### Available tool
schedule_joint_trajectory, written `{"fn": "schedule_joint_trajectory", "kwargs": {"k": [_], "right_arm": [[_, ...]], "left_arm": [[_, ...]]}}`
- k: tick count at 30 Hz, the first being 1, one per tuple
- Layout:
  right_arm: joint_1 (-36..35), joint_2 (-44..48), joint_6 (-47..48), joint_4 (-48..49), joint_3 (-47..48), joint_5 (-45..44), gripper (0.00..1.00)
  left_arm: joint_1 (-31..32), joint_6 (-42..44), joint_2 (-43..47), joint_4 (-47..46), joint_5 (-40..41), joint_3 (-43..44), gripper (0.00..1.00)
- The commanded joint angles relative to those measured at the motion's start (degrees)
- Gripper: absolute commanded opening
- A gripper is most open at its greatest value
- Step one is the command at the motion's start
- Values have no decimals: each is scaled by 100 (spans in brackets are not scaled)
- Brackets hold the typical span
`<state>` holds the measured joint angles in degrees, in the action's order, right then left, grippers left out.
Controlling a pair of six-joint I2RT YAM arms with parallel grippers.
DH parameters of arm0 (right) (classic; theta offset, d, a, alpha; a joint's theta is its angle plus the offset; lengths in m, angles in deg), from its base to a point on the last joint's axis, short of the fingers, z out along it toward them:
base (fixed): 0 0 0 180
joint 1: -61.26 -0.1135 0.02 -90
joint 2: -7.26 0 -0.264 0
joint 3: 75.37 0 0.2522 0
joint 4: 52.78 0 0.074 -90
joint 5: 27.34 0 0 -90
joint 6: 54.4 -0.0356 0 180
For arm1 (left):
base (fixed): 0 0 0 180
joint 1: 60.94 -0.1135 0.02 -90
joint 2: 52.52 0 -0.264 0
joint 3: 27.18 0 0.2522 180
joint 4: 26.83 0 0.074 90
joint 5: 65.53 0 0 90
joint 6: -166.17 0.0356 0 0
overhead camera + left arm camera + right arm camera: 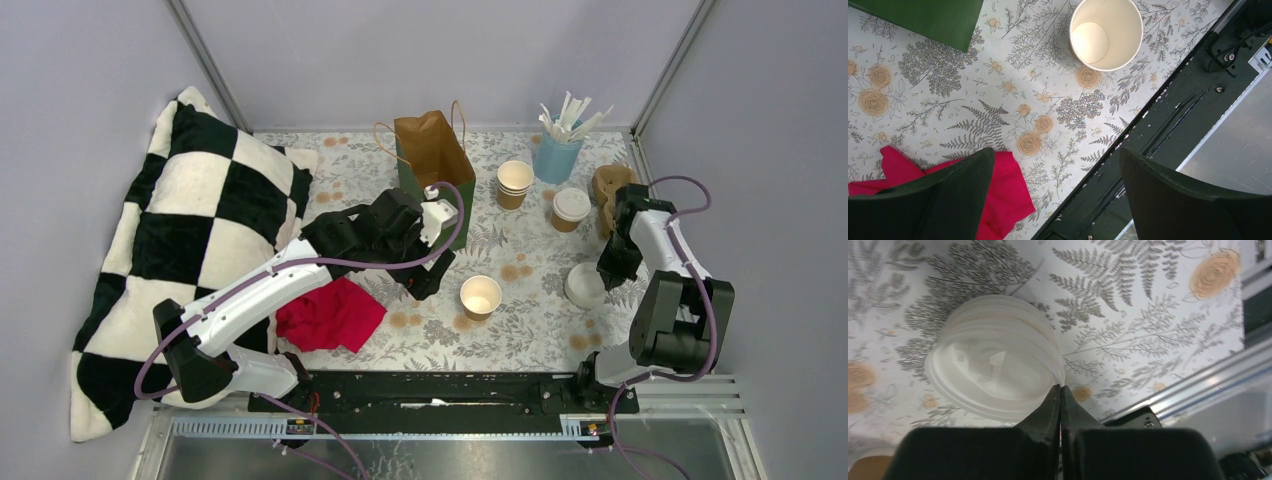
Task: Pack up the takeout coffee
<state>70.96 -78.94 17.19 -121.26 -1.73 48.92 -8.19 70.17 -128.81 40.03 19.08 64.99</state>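
The tall green paper bag [435, 165] is the fixed mark here. Toward the robot from the bag and a little to its right stands an unlidded tan kraft-paper cup [481, 296]. It is upright and cream inside, with its mouth straight up, so its long axis is vertical.

The left gripper [428, 278] hangs directly robot-ward of the bag, just beside this cup. Its jaws are spread as wide as they go and hold nothing. In the left wrist view the cup [1106, 34] lies ahead of the left gripper [1055, 155], off toward one finger rather than centred in the gap.

Farther to the right of the bag than the cup lies a stack of round white plastic lids [585, 285]. The right gripper [1060, 390] sits at its near rim, fingers pressed fully together. Whether the tips touch the rim, or have hold of a lid by it, cannot be told.

A lidded tan paper cup [571, 209] stands to the right of the bag, already capped.

The left arm is plainly the nearer to the open cup, and a short shift would probably centre it between the jaws. The right arm is already at the lids.
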Motion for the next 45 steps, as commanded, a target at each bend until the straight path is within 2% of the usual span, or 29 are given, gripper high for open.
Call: {"fn": "schedule_joint_trajectory", "kwargs": {"k": [1, 6, 13, 31, 33, 38, 45], "right_arm": [[311, 205, 228, 455, -40, 1137, 0], [836, 277, 134, 523, -350, 1944, 0], [1282, 276, 189, 315, -204, 2276, 0], [1378, 592, 409, -149, 319, 2436, 0], [1256, 677, 463, -206, 489, 2590, 0], [407, 696, 547, -196, 926, 2868, 0], [-1351, 780, 286, 98, 1480, 3264, 0]], "left_arm": [[42, 78, 27, -125, 75, 276, 99], [43, 75, 40, -89, 91, 275, 99], [45, 69, 17, -89, 70, 301, 99], [35, 34, -134, -69, 112, 432, 99], [14, -18, -208, -19, 132, 563, 99], [-221, -449, -388, 117, 30, 1123, 99], [-374, -1728, -547, -80, -102, 1775, 99]]}}
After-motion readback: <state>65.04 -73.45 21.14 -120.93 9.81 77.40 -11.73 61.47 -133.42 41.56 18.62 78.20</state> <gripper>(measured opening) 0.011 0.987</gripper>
